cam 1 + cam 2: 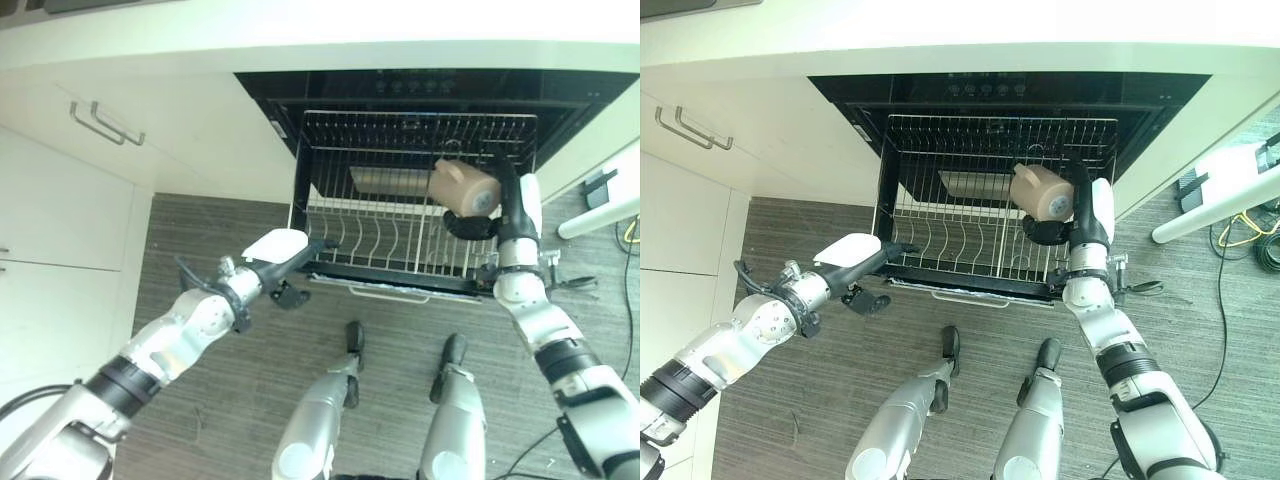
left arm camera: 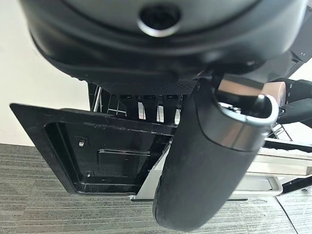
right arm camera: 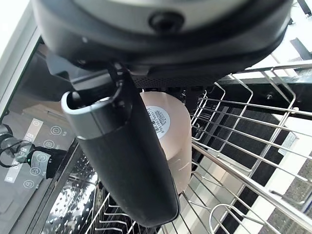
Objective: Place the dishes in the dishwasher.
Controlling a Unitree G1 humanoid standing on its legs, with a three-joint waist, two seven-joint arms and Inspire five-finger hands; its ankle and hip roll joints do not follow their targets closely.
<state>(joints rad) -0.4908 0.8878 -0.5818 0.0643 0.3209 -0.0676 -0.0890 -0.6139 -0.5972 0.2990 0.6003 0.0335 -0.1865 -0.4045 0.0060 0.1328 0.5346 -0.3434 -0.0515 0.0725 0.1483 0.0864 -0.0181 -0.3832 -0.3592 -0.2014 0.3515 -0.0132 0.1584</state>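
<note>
Legible 8s are showing on the control panel; the round sticker (image 3: 158,117) under the beige mug (image 3: 170,141) is carrying unreadably small print.

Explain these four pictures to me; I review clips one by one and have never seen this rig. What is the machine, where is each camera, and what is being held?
This is a two-armed humanoid robot loading a dishwasher. The two wide pictures come from a stereo camera on its head, looking down; the two close ones come from cameras on its wrists.

The dishwasher is open, with its wire rack pulled out over the floor. The right hand is curled round a tan mug, held over the rack's right side; the right wrist view shows the mug behind the thumb. The left hand reaches toward the rack's front left corner. Its fingers are hard to read, and nothing shows in it.
</note>
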